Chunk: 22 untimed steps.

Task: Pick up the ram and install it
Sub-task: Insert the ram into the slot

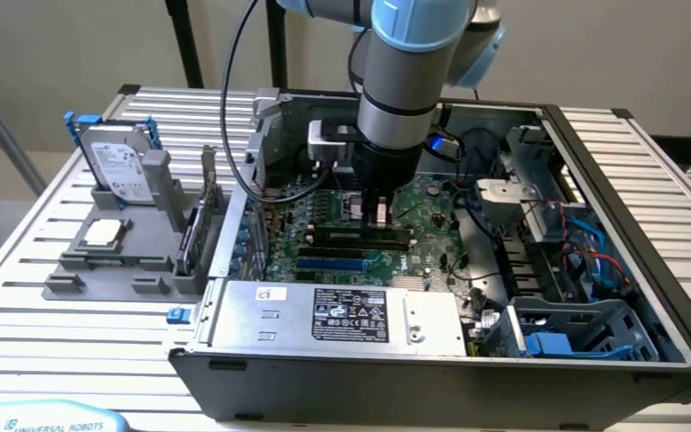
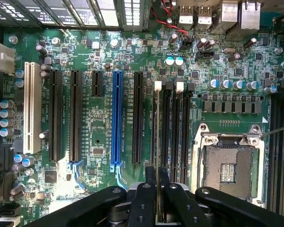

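The arm is hanging straight down into the open PC case (image 1: 633, 270) on the table (image 1: 33, 297), w/ the gripper (image 2: 157, 189) just above the motherboard (image 2: 99, 137). In the wrist view its fingers (image 2: 143, 201) are sitting close together, clamped on the ram (image 2: 157, 187) — a thin stick seen edge-on, running on from the gripper in line w/ the black memory slots (image 2: 173, 125) right under it. Whether it's touching a slot yet, I can't tell. The empty CPU socket (image 2: 227, 168) is just beside the gripper; the blue slot (image 2: 116, 118) is off on the other side.

Handling, my guess: light, stiff, thin, prob. fragile — best gripped on the flat faces mid-length, kept upright, no twisting.
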### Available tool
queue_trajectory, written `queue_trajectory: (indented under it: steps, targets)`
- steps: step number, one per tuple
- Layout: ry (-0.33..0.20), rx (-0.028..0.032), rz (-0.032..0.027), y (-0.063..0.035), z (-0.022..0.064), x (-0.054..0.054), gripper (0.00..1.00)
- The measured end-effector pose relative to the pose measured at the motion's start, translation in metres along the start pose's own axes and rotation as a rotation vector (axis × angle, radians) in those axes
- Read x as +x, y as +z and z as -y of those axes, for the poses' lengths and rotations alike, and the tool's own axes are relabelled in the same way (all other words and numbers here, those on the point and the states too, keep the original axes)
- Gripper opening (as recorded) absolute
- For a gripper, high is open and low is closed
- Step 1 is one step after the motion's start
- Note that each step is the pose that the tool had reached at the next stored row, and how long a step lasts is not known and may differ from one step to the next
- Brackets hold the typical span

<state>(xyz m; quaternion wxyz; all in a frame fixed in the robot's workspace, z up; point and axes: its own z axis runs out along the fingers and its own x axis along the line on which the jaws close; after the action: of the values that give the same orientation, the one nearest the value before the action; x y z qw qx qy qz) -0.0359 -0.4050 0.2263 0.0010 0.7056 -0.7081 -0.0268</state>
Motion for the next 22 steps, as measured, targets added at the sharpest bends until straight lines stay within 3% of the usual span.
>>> queue_trajectory:
  steps: [22]
  targets:
    - [0.008,0.001,0.0005,0.0041,-0.001,-0.0009,0.13]
